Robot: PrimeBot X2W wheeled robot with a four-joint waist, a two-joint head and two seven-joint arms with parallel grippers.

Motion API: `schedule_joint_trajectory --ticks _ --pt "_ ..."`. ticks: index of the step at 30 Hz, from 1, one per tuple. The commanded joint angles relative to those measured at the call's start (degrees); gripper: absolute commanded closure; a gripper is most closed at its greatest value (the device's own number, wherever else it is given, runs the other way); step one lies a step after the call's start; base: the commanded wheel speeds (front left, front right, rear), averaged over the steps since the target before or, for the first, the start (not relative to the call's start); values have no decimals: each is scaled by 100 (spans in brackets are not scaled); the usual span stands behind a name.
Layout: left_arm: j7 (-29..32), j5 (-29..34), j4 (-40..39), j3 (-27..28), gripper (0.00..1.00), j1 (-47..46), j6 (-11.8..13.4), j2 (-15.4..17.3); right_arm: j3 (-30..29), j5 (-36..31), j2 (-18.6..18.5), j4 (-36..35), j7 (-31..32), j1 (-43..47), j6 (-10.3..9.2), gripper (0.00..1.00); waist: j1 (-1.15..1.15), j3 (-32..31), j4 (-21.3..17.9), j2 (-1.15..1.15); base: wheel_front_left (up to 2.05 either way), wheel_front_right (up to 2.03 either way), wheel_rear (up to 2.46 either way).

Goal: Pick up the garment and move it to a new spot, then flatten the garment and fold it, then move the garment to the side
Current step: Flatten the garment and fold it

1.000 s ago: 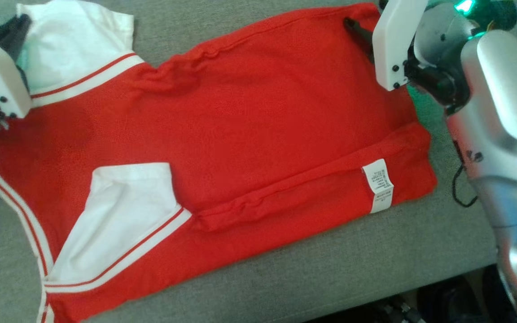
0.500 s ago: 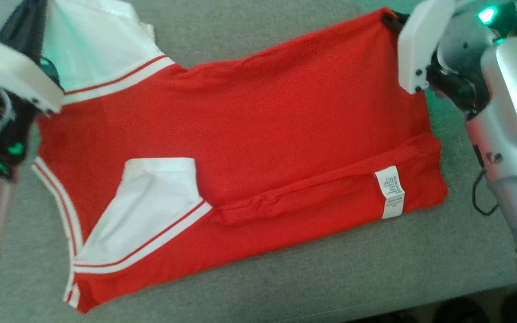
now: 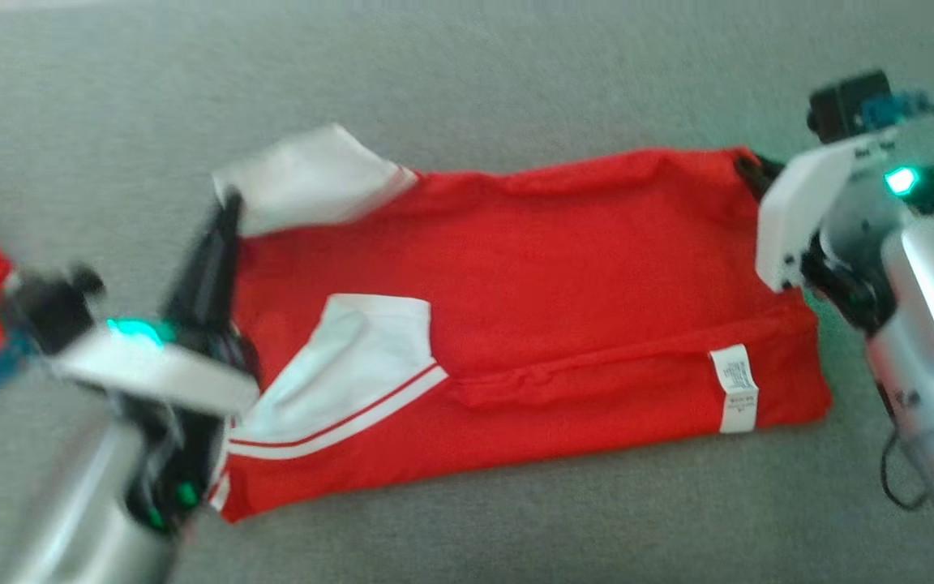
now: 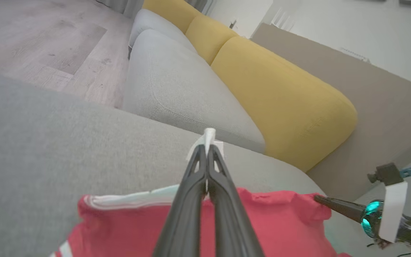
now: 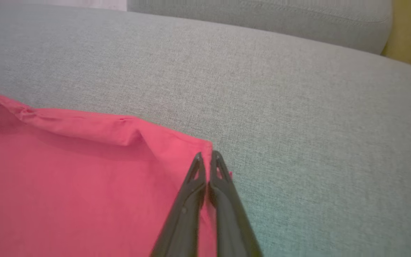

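**Item:** garment, a red knit shirt with white sleeves banded in red and white.

**Location:** lies across a grey seat cushion, partly folded, with its near edge turned up in a long flap.

**Head view:**
- Gives the whole outline, blurred at the left.
- One white sleeve lies flat on the red body.
- A white care label sits on the flap near the right end.
- The upper sleeve is raised off the cushion.

**Left gripper**: jaws closed, pinching the upper sleeve's edge.

**Left wrist view:**
- A tuft of white cloth pokes out past the closed tips.
- Behind are rounded yellow back cushions, a further grey cushion and a pale wood-plank floor.
- The other arm's fingers show side-on at the red corner.

**Right gripper**: jaws closed on the garment's far right corner.

**Right wrist view:**
- Red cloth runs between the fingers.
- A raised crease follows the hem.
- The cushion's coarse flecked weave is plain.
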Motion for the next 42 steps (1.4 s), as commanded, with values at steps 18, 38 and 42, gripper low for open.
schedule_joint_trajectory --ticks 18,38,42 --pt "-212 -356 -951 -282 100 2057 275 -75 -684 -400 -673 -1216 296 1696 43 100 2 -699 634 0 0 0 0" --pt "-1373 1386 153 83 0 1603 796 -184 -2859 -462 929 -2631 -121 3164 43 0 2 -900 813 0 0 0 0" --pt "-1392 1938 254 466 0 1334 862 -308 -3352 -718 1423 -2799 -361 3415 43 0 2 -902 776 0 0 0 0"
